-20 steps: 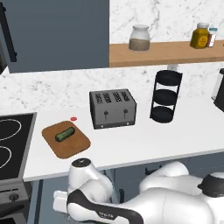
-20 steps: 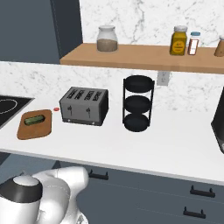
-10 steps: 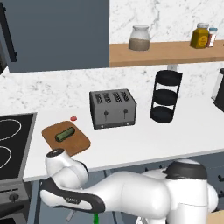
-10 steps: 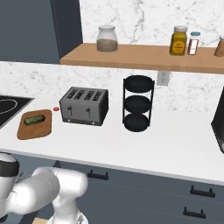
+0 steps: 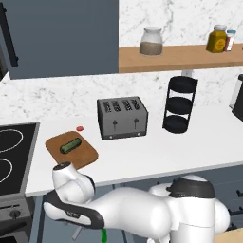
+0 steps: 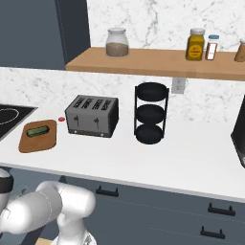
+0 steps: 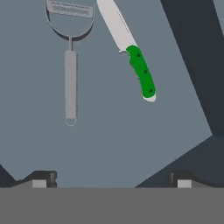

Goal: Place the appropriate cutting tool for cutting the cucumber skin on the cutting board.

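Plainly unlabelled peeler (image 7: 70, 74) beside knife (image 7: 131, 52)

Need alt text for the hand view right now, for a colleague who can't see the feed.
A pale grey peeler and a green-handled knife lie side by side, apart, on a flat grey surface. The open gripper sits well short of both, its two dark fingertips at the bottom edge.

Glossy white rounded arm (image 5: 142, 213) links with dark bands at the joints.
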